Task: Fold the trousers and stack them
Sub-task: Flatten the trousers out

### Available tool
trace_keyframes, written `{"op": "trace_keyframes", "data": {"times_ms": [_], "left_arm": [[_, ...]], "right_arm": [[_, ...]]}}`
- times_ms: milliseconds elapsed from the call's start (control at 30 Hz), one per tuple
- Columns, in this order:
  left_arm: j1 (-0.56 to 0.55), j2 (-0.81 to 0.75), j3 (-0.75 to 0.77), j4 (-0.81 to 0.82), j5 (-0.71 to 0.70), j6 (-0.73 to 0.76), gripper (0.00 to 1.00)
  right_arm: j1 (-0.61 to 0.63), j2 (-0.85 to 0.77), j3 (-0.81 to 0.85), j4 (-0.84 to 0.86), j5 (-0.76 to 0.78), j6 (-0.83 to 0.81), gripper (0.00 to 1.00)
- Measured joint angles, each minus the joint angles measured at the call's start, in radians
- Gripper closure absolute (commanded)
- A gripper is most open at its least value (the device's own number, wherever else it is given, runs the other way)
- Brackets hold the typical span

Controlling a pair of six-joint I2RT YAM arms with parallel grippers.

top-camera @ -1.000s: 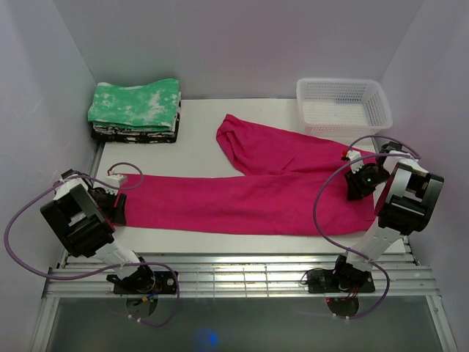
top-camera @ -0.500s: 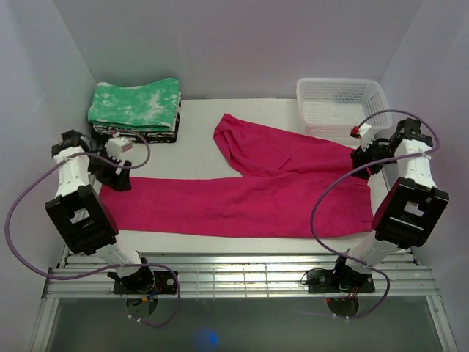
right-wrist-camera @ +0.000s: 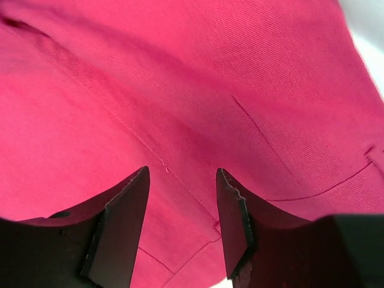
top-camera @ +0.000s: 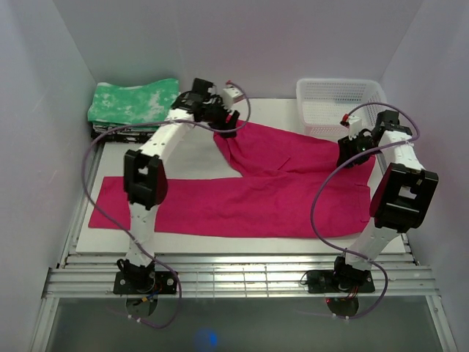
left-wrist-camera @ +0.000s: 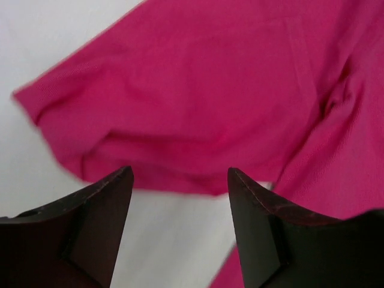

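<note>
The magenta trousers lie flat on the white table. One leg runs along the front toward the left, and the other angles up to the far middle. My left arm reaches far across, with my left gripper open just above that far leg's cuff. In the left wrist view the cuff lies ahead of the left gripper, with bare table under the jaws. My right gripper hovers open over the waist end at the right. The right wrist view shows the right gripper above seamed pink fabric, holding nothing.
A folded green-and-white cloth tops a dark stack at the back left corner. A white mesh basket stands at the back right, just behind my right gripper. Pale walls close in on both sides, and a metal rail runs along the front.
My left arm has swung from the front leg's left end, now flat on the table, to the far leg's cuff. My right gripper has come a little left from beside the basket, over the waist.
</note>
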State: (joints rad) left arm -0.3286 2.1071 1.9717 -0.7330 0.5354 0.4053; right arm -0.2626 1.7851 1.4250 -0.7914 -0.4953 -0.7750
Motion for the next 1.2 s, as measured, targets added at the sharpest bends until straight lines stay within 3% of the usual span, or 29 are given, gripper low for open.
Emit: {"op": "trace_keyframes", "data": {"times_ms": [100, 167, 367, 533, 667, 833, 1067, 1200], "left_arm": [[-0.153, 0.248, 0.316, -0.011, -0.1, -0.056, 0.26], [-0.236, 0.362, 0.422, 0.013, -0.158, -0.098, 0.25], [-0.412, 0.396, 0.27, 0.112, -0.249, -0.233, 0.24], [-0.479, 0.441, 0.289, 0.189, -0.348, -0.295, 0.24], [-0.499, 0.459, 0.29, 0.225, -0.445, -0.32, 0.35], [-0.505, 0.468, 0.29, 0.256, -0.554, -0.334, 0.37], [-0.507, 0.466, 0.277, 0.28, -0.557, -0.35, 0.37], [-0.504, 0.386, 0.114, 0.397, -0.524, -0.365, 0.37]], "right_arm": [[-0.004, 0.007, -0.047, 0.053, 0.028, 0.072, 0.47], [-0.004, 0.007, -0.099, 0.105, 0.055, 0.119, 0.47], [-0.005, 0.008, -0.233, 0.195, 0.139, 0.209, 0.46], [-0.006, 0.013, -0.259, 0.246, 0.167, 0.239, 0.46], [-0.005, 0.015, -0.278, 0.272, 0.175, 0.249, 0.46], [-0.005, 0.016, -0.296, 0.296, 0.179, 0.248, 0.47], [-0.003, 0.014, -0.309, 0.325, 0.2, 0.244, 0.49], [-0.002, 0.014, -0.311, 0.33, 0.206, 0.238, 0.49]]}}
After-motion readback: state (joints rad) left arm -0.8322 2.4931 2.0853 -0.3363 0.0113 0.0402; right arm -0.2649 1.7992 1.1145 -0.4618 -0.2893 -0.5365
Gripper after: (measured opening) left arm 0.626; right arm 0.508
